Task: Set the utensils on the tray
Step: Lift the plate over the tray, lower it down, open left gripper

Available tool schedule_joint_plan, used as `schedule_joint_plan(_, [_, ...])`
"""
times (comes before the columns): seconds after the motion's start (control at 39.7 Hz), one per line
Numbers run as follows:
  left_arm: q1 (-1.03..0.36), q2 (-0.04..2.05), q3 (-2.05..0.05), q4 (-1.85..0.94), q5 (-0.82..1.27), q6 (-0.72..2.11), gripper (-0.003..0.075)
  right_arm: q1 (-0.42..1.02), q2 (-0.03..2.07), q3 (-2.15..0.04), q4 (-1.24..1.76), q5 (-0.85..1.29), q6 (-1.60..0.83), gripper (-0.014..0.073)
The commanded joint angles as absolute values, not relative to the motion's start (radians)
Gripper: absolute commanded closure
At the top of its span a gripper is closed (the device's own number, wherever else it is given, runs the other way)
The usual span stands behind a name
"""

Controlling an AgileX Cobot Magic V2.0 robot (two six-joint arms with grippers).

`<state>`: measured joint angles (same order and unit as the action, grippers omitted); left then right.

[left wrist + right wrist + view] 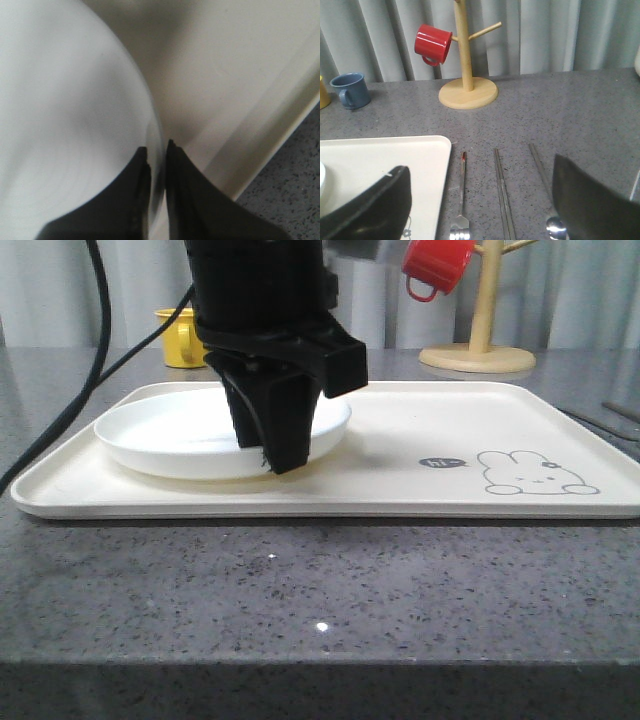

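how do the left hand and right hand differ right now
The left hand is shut on the white plate's rim, over the tray; the right hand is open and holds nothing. The left hand is down at the tray, while the right hand hangs above the fork and chopsticks on the counter. Both have black fingers.

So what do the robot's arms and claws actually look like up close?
The left gripper is blocky matte black plastic, tapering to two flat wedge-shaped fingers. A black cable loops behind it. The right gripper's fingers are broad, black and gently rounded.
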<state>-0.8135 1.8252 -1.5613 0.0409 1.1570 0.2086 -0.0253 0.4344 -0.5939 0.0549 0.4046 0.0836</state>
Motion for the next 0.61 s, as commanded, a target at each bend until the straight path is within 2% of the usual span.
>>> schedule_joint_plan(0.0, [-0.814, 1.782, -1.591, 0.031, 1.152, 0.196, 0.0539, -0.031, 0.445, -0.63, 0.057, 0.325, 0.076, -0.0008])
schedule_joint_plan(0.13, [-0.814, 1.782, -1.614, 0.041, 1.183, 0.196, 0.0462, -0.031, 0.445, -0.63, 0.057, 0.325, 0.076, -0.0008])
schedule_joint_plan(0.35, [-0.814, 1.772, -1.765, 0.01, 1.272, 0.196, 0.0468, -0.031, 0.445, -0.63, 0.057, 0.325, 0.076, -0.0008])
schedule_joint_plan(0.48, [-0.807, 1.753, -1.785, 0.023, 1.272, 0.196, 0.0614, -0.031, 0.445, -0.63, 0.057, 0.325, 0.076, -0.0008])
schedule_joint_plan(0.55, [-0.783, 1.741, -1.785, 0.023, 1.272, 0.196, 0.0738, -0.031, 0.445, -0.63, 0.057, 0.325, 0.076, -0.0008])
schedule_joint_plan(0.58, [-0.775, 1.735, -1.785, 0.021, 1.272, 0.196, 0.0736, -0.031, 0.445, -0.63, 0.057, 0.325, 0.076, -0.0008])
